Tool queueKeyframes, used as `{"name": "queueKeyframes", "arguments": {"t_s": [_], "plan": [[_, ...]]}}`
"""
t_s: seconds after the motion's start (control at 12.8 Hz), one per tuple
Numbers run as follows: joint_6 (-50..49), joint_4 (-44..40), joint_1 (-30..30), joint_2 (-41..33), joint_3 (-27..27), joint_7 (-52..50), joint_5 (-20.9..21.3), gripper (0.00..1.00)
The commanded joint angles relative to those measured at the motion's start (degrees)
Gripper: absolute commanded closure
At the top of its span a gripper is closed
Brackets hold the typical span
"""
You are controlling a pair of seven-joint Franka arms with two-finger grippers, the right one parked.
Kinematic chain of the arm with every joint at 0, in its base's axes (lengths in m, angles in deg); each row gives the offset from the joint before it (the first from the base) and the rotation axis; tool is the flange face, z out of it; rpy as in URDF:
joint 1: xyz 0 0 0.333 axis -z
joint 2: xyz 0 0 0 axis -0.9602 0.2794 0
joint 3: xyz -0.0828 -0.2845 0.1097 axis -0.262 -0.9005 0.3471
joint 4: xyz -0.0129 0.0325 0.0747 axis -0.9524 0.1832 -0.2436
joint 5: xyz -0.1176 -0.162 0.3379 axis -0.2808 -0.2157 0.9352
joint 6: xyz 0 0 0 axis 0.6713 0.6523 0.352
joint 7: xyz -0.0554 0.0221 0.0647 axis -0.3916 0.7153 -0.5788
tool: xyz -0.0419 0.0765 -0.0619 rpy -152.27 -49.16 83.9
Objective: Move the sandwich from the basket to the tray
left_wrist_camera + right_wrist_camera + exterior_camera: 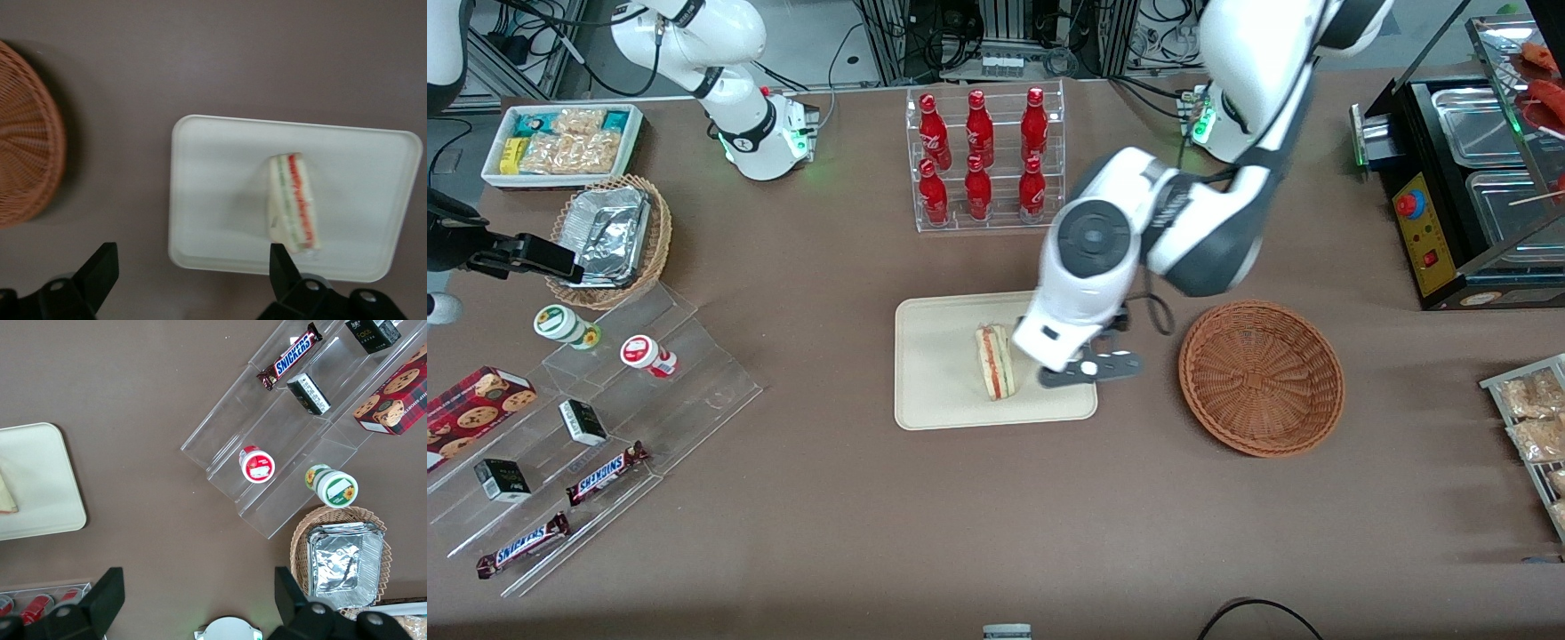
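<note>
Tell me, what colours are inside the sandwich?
Sandwich: red, green and white stripes, clearest in the left wrist view.

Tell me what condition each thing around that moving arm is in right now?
sandwich: lying on the tray, wrapped, not held.
tray: flat on the table, holding only the sandwich.
basket: upright beside the tray, empty.
gripper: open, above the tray's edge toward the basket, holding nothing.
red bottles: standing upright in their clear rack.

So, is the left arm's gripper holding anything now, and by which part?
Nothing is held. The gripper is open above the cream rectangular tray; the triangular wrapped sandwich lies free on it.
</note>
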Motion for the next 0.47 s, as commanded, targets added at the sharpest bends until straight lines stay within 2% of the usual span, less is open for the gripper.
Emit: {"name": "queueKeyframes", "arguments": {"t_s": [0.0,0.24,0.39], "plan": [[-0.21,12.22,-7.1,-10.78,-0.52,10.8,-0.91,0.0],[-1.44,20.22,-15.01,-18.43,-0.43,24.77,-1.44,0.0],[-4.33,21.92,-20.3,-22.13,-0.43,32.69,-1.35,0.0]]}}
